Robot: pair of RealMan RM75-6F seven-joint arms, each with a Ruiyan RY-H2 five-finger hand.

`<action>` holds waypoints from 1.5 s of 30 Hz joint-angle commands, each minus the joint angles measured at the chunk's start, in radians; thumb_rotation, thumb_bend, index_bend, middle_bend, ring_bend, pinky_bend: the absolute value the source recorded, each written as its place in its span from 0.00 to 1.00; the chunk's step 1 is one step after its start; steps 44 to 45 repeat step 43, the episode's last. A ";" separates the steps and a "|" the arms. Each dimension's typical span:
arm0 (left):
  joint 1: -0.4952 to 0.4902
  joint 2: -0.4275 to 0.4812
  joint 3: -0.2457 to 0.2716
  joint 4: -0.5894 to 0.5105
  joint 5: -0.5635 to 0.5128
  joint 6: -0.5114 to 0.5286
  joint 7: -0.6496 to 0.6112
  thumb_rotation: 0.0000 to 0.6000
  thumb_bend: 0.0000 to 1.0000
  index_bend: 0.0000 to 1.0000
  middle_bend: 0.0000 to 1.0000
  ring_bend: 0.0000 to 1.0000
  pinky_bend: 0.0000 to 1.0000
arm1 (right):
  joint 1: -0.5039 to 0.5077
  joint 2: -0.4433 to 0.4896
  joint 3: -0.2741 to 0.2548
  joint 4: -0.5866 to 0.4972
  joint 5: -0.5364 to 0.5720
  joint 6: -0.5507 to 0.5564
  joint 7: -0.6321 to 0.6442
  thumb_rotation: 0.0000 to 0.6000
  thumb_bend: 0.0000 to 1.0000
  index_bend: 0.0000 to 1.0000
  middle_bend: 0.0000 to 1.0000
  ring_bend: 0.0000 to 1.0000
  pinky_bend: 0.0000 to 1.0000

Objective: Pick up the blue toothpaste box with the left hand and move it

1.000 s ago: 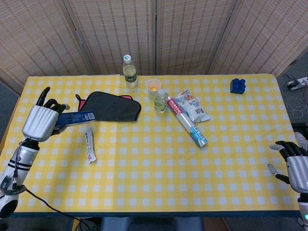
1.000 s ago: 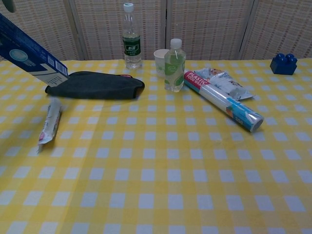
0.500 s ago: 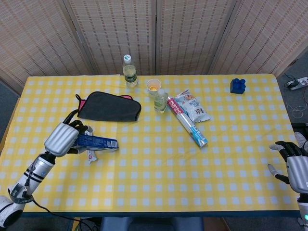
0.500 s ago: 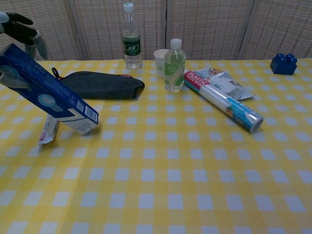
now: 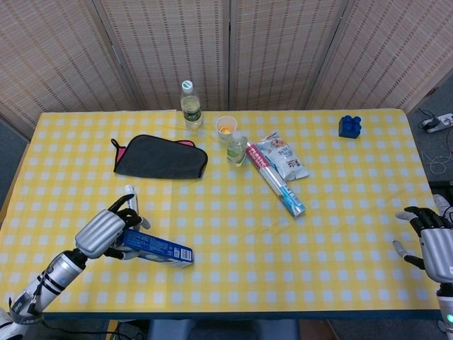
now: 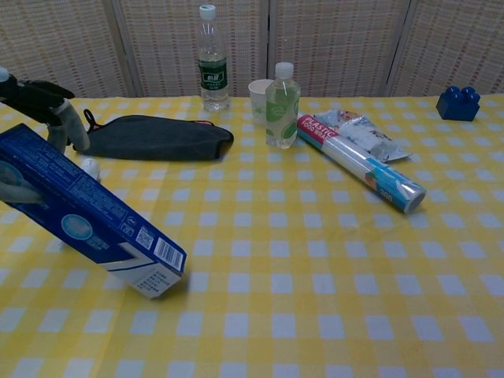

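Head view shows the left hand (image 5: 102, 232) near the front left corner of the yellow checked surface (image 5: 226, 262), with its fingers (image 5: 126, 205) wrapped around one end of the long blue toothpaste box (image 5: 152, 248). The box points to the right, toward the middle of the surface. In the chest view the blue toothpaste box (image 6: 87, 224) is tilted, with its far end low and just at the cloth, but I cannot tell if it touches. The dark fingers (image 6: 43, 98) of the left hand show above the box there. Just behind the left hand lies a small white tube (image 5: 130, 195). Farther back is a flat dark grey pouch (image 5: 161, 156) with a pink edge. Behind that stands a clear plastic bottle with a green label (image 5: 190, 105). Near the middle at the back are a small paper cup (image 5: 226, 127), a little green bottle (image 5: 236, 148), a long roll of plastic wrap (image 5: 276, 180) and a shiny snack bag (image 5: 283, 156) just beside it. A blue toy brick (image 5: 350, 125) sits at the back right. The right hand (image 5: 432, 244) is at the front right edge, well apart from everything, with its fingers spread and holding nothing.
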 commanded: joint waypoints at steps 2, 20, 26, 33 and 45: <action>0.009 -0.011 0.010 0.028 0.003 -0.004 0.060 1.00 0.27 0.45 0.54 0.33 0.00 | 0.001 -0.001 -0.001 0.001 0.000 -0.003 0.002 1.00 0.21 0.31 0.28 0.21 0.32; 0.091 0.065 -0.043 -0.066 -0.212 0.017 0.429 1.00 0.26 0.06 0.11 0.05 0.00 | -0.007 0.004 -0.001 0.007 0.002 0.009 0.014 1.00 0.21 0.31 0.28 0.21 0.32; 0.152 0.084 -0.096 -0.073 -0.306 0.135 0.526 1.00 0.26 0.09 0.11 0.05 0.00 | -0.007 0.009 -0.002 0.007 0.003 0.006 0.013 1.00 0.21 0.31 0.28 0.21 0.32; 0.227 0.095 -0.115 -0.078 -0.407 0.219 0.578 1.00 0.26 0.12 0.11 0.05 0.00 | 0.003 0.019 -0.004 0.002 0.002 -0.015 0.004 1.00 0.21 0.31 0.28 0.21 0.32; 0.371 0.076 -0.067 -0.066 -0.443 0.345 0.587 1.00 0.26 0.13 0.11 0.05 0.00 | 0.023 0.025 0.000 -0.004 -0.003 -0.036 -0.005 1.00 0.21 0.31 0.28 0.21 0.32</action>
